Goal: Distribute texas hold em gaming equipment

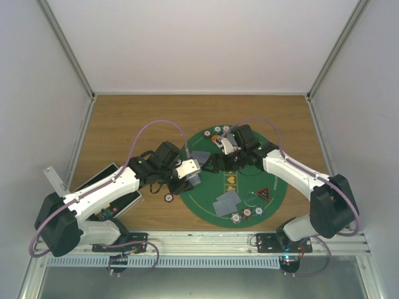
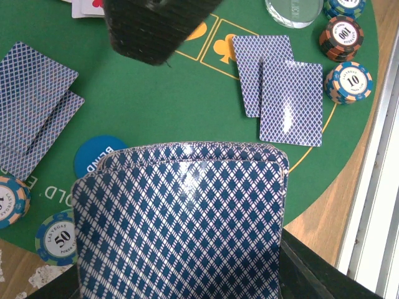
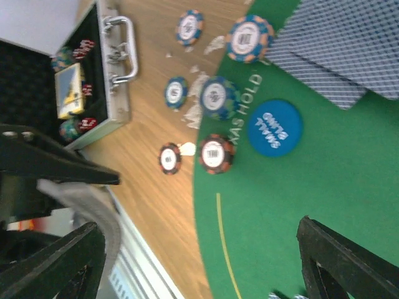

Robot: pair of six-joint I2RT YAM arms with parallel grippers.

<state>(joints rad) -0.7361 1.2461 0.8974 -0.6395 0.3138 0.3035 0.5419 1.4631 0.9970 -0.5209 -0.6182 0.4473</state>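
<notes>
"Where's the deck of cards (image 2: 181, 224) from where you stand?"

"In the left gripper (image 1: 192, 171). It's squeezed tight on the deck, patterned backs up, over the left rim of the green mat (image 1: 206, 190)."

"And the other hand?"

"The right gripper (image 3: 199, 261) hangs over the mat as well. Its jaws are spread wide with nothing between them, only green felt and a thin yellow line below."

"What's lying on the mat?"

"Two pairs of face-down cards. One pair (image 2: 282, 93) overlaps near the rim, with a '10' chip (image 2: 349, 81) just beside it, a '100' chip (image 2: 341, 38) next to that, and a clear disc (image 2: 294, 11) close by. The second pair (image 2: 31, 115) lies apart from the first, with open felt between them."

"I see something blue."

"That's the blue disc (image 3: 274, 126), lettered SMALL BLIND. It's flat on the mat just inside the rim, near the second pair. A '50' chip (image 2: 60, 237) sits at the rim beside it."

"And the triangle marker (image 1: 263, 194)?"

"On the mat, toward its near rim."

"Anything off the mat?"

"A few chips on the wooden table (image 1: 124, 124) just outside the rim. One is a red-and-black chip (image 3: 169, 158) and another is a blue chip (image 3: 176, 92). Farther from the mat, the black case (image 3: 111, 99) lies open with chips in its slots."
</notes>
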